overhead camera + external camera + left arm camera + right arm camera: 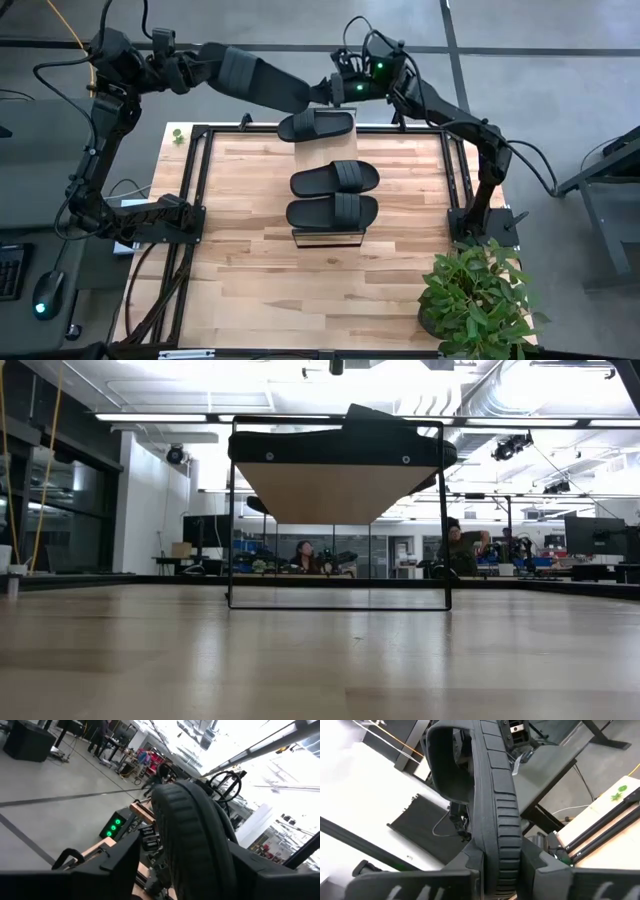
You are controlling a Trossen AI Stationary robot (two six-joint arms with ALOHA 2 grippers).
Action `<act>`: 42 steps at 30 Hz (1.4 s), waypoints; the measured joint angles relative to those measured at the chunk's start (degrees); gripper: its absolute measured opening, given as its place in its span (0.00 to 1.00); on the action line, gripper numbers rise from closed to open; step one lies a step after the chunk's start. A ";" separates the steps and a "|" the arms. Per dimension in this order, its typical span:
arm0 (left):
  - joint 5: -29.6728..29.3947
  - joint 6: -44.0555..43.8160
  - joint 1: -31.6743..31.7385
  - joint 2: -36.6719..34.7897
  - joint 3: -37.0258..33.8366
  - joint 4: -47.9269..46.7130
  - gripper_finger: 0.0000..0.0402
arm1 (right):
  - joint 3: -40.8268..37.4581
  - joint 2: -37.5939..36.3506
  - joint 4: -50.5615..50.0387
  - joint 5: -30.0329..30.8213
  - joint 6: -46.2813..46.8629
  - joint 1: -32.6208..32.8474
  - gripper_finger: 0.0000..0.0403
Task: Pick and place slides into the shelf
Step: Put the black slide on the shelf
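Observation:
Three black slides [315,125] [335,178] [333,211] lie in a row, soles down, on the narrow wooden shelf [327,238] in the middle of the table. In the low view the shelf [340,495] shows end-on with a slide [345,445] on top. Another slide [265,80] hangs in the air over the table's far edge, between my two grippers. My right gripper [337,92] [502,870] is shut on its right end. My left gripper [218,64] [185,870] is open, with a finger on either side of the slide's left end [190,830]. My right gripper pinches one end of the sole [502,855] between its two fingers, across the sole's thickness. The fingers come level from the table's right side and lie along the slide. The slide is lifted clear and reaches away from the fingers. My left gripper: whether a finger [250,865] touches the slide, I cannot tell.
A potted plant [475,300] stands at the table's near right corner. Black frame rails [195,200] [460,180] run along the table's left and right sides. People sit at desks in the room behind [300,555] [460,545].

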 joint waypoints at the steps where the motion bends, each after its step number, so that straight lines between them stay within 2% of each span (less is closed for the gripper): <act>1: 0.00 0.36 0.00 0.00 0.00 -0.06 0.53 | 0.00 0.00 -0.08 -0.32 0.30 -0.41 0.10; 8: 0.15 2.74 0.02 0.50 0.00 -1.95 0.62 | 0.00 -0.13 -0.10 -1.41 2.86 -2.92 0.10; 15: 0.13 7.65 0.09 0.66 0.00 -5.83 0.65 | 0.00 -0.22 -2.22 -7.92 4.87 -5.34 0.10; 19: 2.64 7.96 3.59 0.61 0.00 -5.62 0.65 | 0.04 -0.65 -8.62 -12.06 3.72 -7.53 0.10; 23: 6.52 7.29 8.93 0.59 0.00 -4.31 0.65 | 0.04 -1.63 -15.80 -13.55 0.43 -10.35 0.10; 30: 17.04 1.56 18.95 0.48 -0.02 1.50 0.65 | 0.04 -3.10 -26.56 -17.32 -5.70 -13.98 0.10; 35: 17.41 1.28 19.46 0.39 -0.02 1.66 0.65 | 0.04 -3.10 -32.88 -20.10 -9.53 -14.77 0.10; 42: 16.28 1.11 19.47 0.42 -0.02 1.64 0.65 | -0.01 -3.13 -38.02 -20.54 -13.33 -14.73 0.10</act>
